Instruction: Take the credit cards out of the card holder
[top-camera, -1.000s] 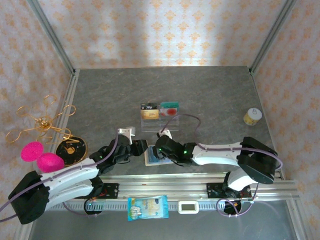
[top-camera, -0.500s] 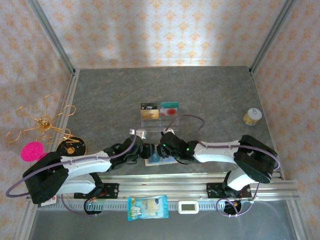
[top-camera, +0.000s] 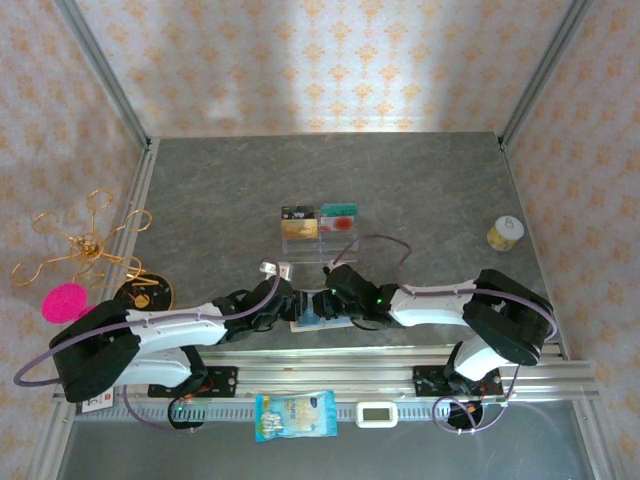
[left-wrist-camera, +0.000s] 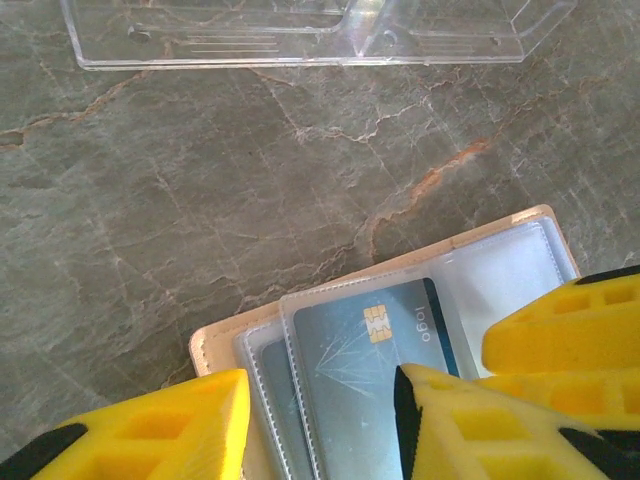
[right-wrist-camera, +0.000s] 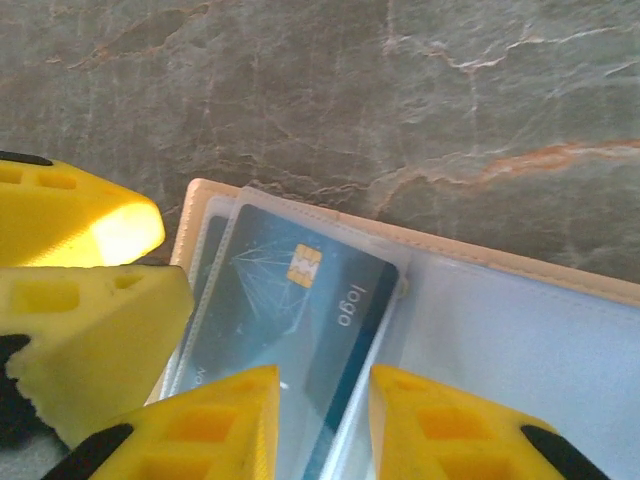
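The card holder (top-camera: 312, 314) lies open near the table's front edge, with a tan rim (left-wrist-camera: 215, 345) and clear pockets. A blue credit card (left-wrist-camera: 375, 345) with a gold chip sits in the top pocket (right-wrist-camera: 290, 300), and another blue card's edge (left-wrist-camera: 272, 395) shows in the pocket under it. My left gripper (left-wrist-camera: 322, 395) is open and straddles the pocket stack, its right finger (left-wrist-camera: 470, 425) lying on the card. My right gripper (right-wrist-camera: 322, 400) is open over the card's long edge. The two grippers meet head-on (top-camera: 318, 302).
A clear acrylic rack (top-camera: 318, 232) holding several cards stands just behind the wallet; its base (left-wrist-camera: 300, 40) is close ahead. A small jar (top-camera: 504, 233) is at the right. A gold wire ornament (top-camera: 85, 245) and a black disc (top-camera: 143, 295) are at the left.
My left arm has reached right and come down onto the wallet, and its jaws have widened a little. My right gripper has stayed nearly in place over the wallet and narrowed.
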